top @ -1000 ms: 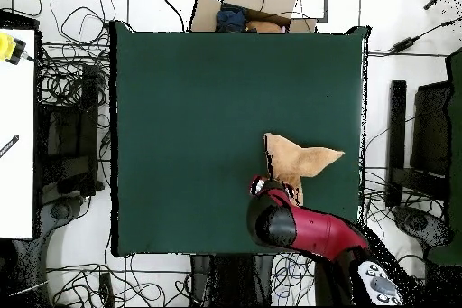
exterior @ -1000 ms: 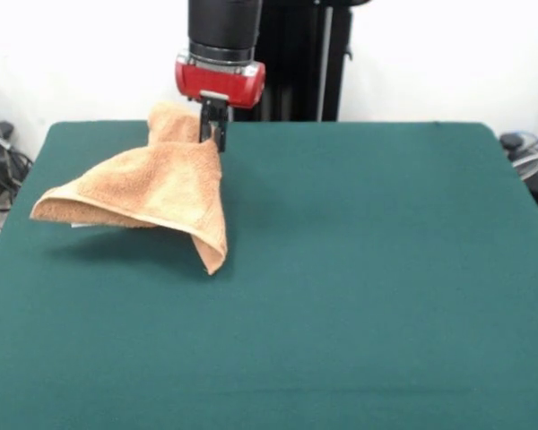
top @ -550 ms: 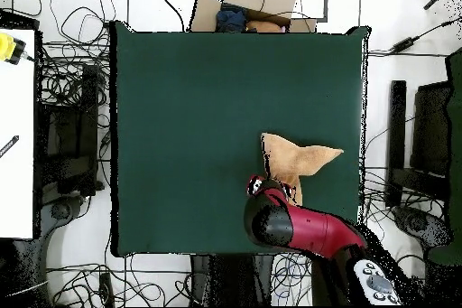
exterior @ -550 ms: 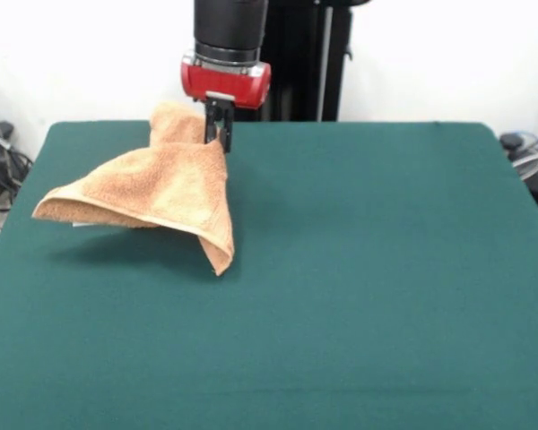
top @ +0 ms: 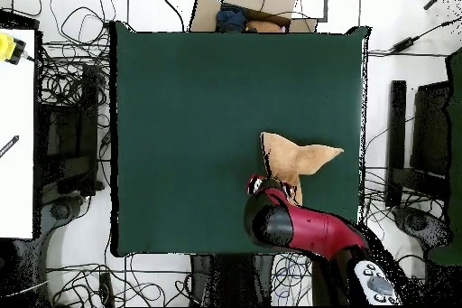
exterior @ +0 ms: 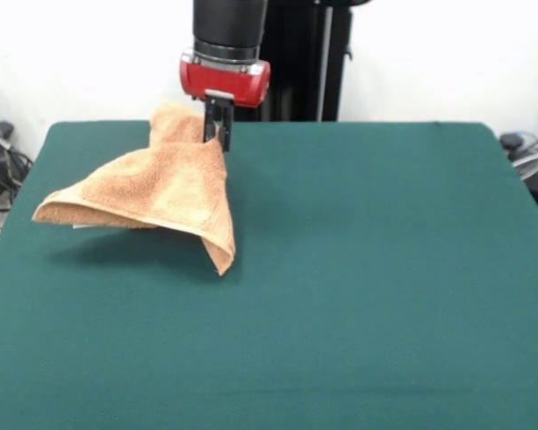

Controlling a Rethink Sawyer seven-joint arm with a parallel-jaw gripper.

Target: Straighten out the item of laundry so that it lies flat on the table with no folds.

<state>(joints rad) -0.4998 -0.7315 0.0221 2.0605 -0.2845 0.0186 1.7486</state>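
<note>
Front view shows the table (exterior: 386,296), a broad dark green surface, mostly bare. The arm comes down at its far side, and the gripper (exterior: 217,134) is clenched on an upper fold of the towel (exterior: 152,188), which it holds lifted. The towel hangs from that pinch like a tent: one corner points down and seems to touch or nearly touch the cloth, another stretches out sideways and appears to float clear, with a shadow under it.

As a judgement, the task is at an early to middle stage. The towel is gathered and doubled over itself, nowhere flat, so the spreading and laying down are all left to do.

In the overhead view the towel (top: 293,157) sits toward the robot's side of the table (top: 180,124) and fairly near one side edge. Most free room lies across the table's middle and far half, so drawing the cloth that way looks safer than toward the nearby edge.
</note>
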